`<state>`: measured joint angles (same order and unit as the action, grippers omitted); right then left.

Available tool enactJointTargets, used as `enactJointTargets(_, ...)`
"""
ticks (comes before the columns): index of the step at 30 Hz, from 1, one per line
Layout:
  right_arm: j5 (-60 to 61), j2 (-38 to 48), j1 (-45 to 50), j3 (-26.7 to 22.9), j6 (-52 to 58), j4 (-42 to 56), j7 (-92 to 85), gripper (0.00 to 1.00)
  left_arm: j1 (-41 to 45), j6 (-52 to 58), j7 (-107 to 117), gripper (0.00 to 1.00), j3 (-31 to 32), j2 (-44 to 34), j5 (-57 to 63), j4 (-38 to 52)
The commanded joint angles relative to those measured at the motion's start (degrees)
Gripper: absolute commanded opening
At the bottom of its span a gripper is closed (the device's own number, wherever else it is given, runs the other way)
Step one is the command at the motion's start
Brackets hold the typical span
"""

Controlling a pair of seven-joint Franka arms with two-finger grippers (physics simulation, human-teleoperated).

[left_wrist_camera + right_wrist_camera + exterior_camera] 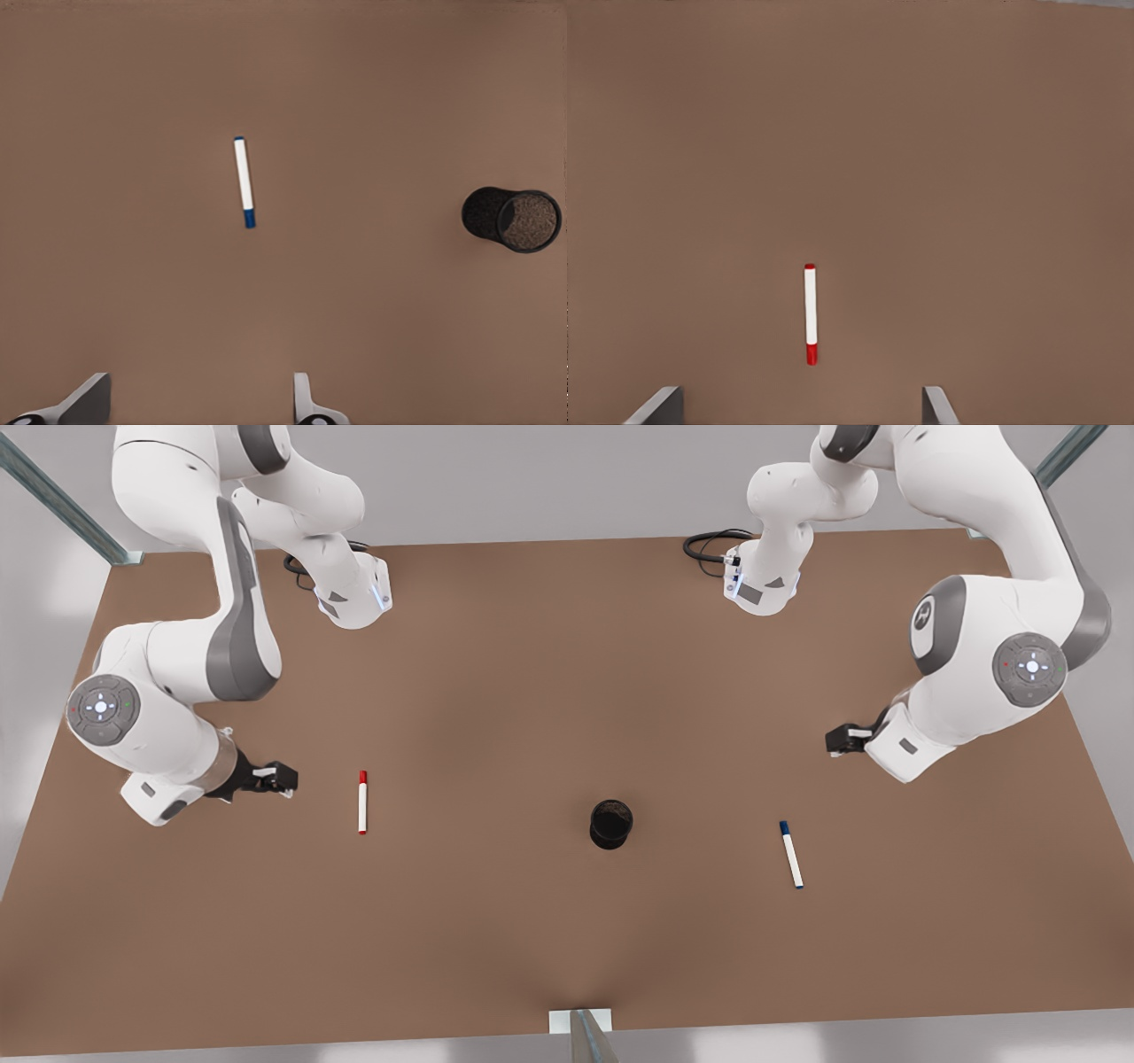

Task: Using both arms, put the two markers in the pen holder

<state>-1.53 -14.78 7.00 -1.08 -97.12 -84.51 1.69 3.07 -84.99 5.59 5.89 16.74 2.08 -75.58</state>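
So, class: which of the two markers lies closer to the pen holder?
The blue-capped marker, on the front view's right; the red-capped marker lies farther from the pen holder.

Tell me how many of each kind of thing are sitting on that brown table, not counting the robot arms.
Markers: 2, the red-capped marker and the blue-capped marker, both lying flat
Pen holders: 1, the black pen holder, standing upright between them
Total: 3
The left gripper and the right gripper hang open, holding nothing.

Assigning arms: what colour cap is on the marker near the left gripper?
Dark blue cap, clearest in the left wrist view.
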Motion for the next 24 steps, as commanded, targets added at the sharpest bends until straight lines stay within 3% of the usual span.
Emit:
enactJointTargets(1, 0.0, -1.0, 0.3, 1.2, -5.8, 0.0, 1.3, 1.0, 0.2, -2.8, -2.7, 1.0, 0.0, 0.7, -0.1, 0.1)
enactJointTargets(6, 0.0, -4.3, 1.1, 2.8, -8.6, -0.5, 2.3, 1.0, 1.5, -30.3, 21.7, 1.0, -0.1, 16.7, -0.2, -1.4)
enactJointTargets(14, 0.0, -4.6, 1.1, 5.4, -28.2, -21.4, 10.7, 1.0, -1.8, -50.4, 17.6, 1.0, -1.9, 24.5, 1.8, -8.0)
enactJointTargets(18, 0.0, -9.5, -0.3, 5.4, -36.0, -23.8, 11.3, 1.0, -1.8, -51.5, 17.6, 1.0, -1.9, 27.0, 5.0, -7.7)
enactJointTargets(24, 0.0, -14.7, -1.8, 5.4, -39.3, -23.9, 12.7, 0.99, -1.9, -53.1, 17.5, 0.99, -1.9, 31.2, 5.7, -7.8)
